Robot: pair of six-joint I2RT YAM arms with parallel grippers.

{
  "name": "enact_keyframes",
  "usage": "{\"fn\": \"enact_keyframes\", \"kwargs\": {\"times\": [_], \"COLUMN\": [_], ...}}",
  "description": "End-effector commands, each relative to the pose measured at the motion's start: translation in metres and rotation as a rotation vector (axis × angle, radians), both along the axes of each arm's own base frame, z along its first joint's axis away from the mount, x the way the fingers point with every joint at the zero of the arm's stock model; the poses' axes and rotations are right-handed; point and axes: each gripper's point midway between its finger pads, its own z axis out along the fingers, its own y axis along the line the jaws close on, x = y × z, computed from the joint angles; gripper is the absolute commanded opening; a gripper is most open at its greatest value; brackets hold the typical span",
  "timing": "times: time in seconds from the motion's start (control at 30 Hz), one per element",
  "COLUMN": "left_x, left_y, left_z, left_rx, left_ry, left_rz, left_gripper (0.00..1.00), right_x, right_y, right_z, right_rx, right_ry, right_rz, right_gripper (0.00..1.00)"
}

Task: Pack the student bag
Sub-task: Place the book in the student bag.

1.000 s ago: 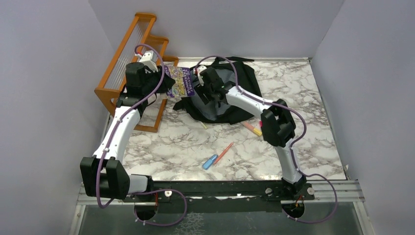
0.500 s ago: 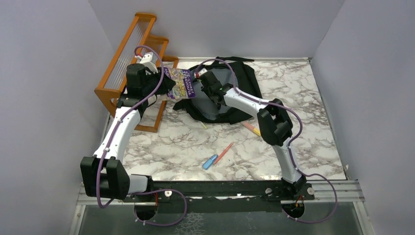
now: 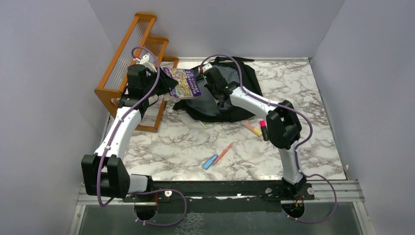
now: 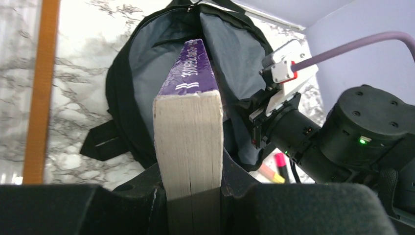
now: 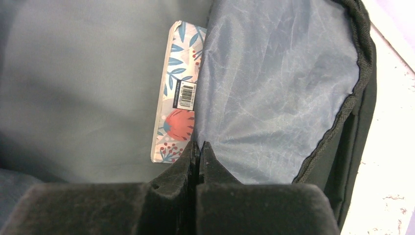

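Marble-patterned tabletop point(image 3: 303, 127) bears the large soft black fabric student bag point(image 3: 250, 81) at its far middle. The right gripper point(image 5: 198, 156), jaws closed, pinches the bag's grey lining point(image 5: 274, 98). The left gripper point(image 4: 191, 183) clamps a thick purple paperback book point(image 4: 188, 132) beside the mouth. Insertion looks next, so the book must clear the flap.

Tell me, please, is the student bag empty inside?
No, a floral-patterned booklet with a barcode lies against the grey lining of the student bag.

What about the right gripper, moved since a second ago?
Yes: the right gripper shifted slightly right, farther from the orange rack.
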Motion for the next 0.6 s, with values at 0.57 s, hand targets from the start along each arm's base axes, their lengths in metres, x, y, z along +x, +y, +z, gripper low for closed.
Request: {"fn": "enact_keyframes", "kwargs": {"times": [0.57], "left_x": [0.067], "left_y": [-0.085], "left_z": [-0.017], "left_rx": [-0.349], "left_ry": [0.122], "left_rz": [0.019], "left_gripper": [0.0], "right_x": [0.017], "right_y": [0.01], "right_z": [0.123], "right_rx": [0.565], "right_ry": [-0.17], "right_rz": [0.059], "right_gripper": [0.0]}}
